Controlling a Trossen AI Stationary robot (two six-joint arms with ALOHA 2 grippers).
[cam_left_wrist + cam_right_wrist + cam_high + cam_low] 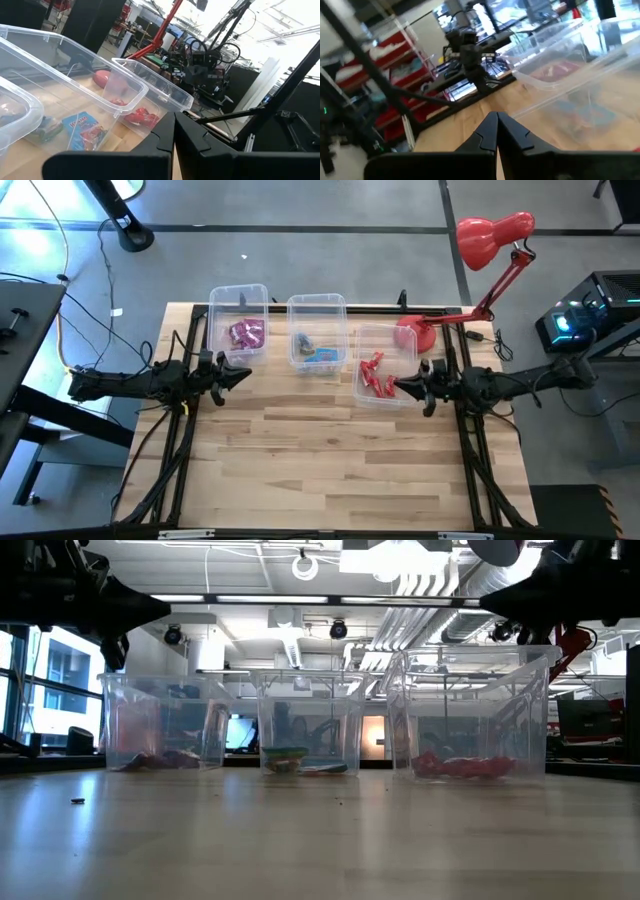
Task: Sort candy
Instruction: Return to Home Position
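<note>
We see sorted candy (pixel 246 333) in three clear bins (pixel 317 308); the left gripper (pixel 244 375) and right gripper (pixel 398 386) hover pressed together, empty.

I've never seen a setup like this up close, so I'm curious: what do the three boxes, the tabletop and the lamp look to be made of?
The three boxes look like clear, glossy plastic: the candy shows straight through their walls. The tabletop looks like light wood in joined strips, with visible grain and a fairly matte finish. The lamp has a shiny red shade, probably painted metal or plastic; the look leaves that open.
</note>
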